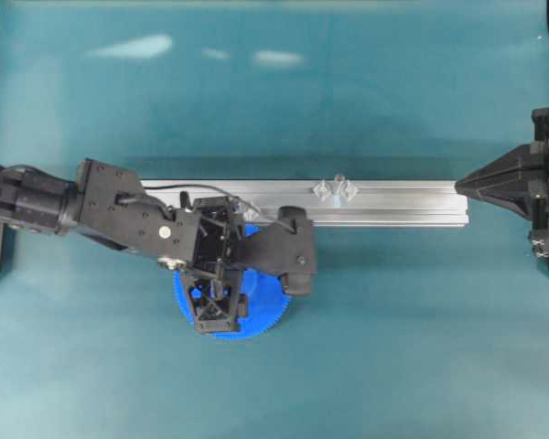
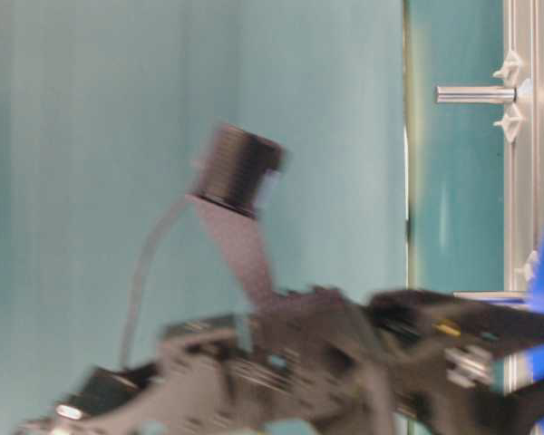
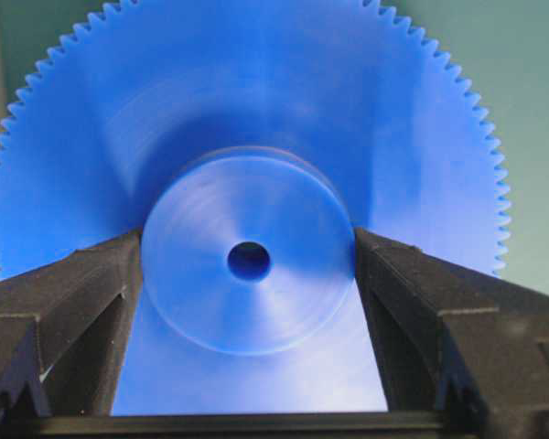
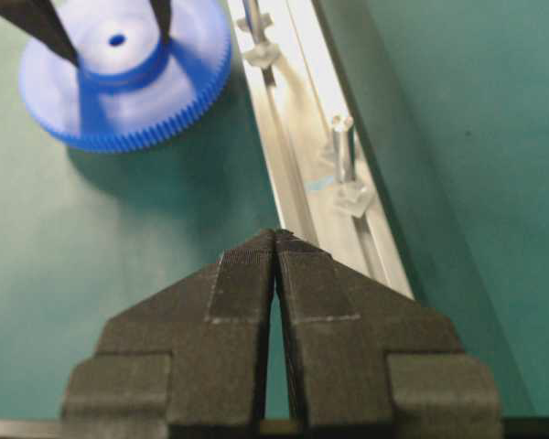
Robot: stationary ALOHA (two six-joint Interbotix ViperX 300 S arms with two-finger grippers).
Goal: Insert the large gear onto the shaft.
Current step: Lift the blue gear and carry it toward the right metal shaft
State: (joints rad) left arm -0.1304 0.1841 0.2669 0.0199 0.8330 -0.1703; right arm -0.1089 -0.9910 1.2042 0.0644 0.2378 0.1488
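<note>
Your left jaws (image 3: 247, 265) hug the large gear's (image 3: 247, 119) hub above the desk (image 1: 393, 347); right jaws (image 4: 276, 240) together. Next carry it across, then line its hole over the shaft (image 4: 343, 146).

The large gear (image 3: 256, 110) is bright blue all over, with a rim of fine, even teeth and a dark centre hole. The table (image 1: 274, 101) is deep teal with pale glare patches. The rail (image 1: 393, 203) is silvery grooved aluminium; the shaft (image 4: 343, 146) is silver, its mounts translucent and clear. Both the left pincer (image 3: 247, 274) and the right pincer (image 4: 275, 240) are matt black.
</note>
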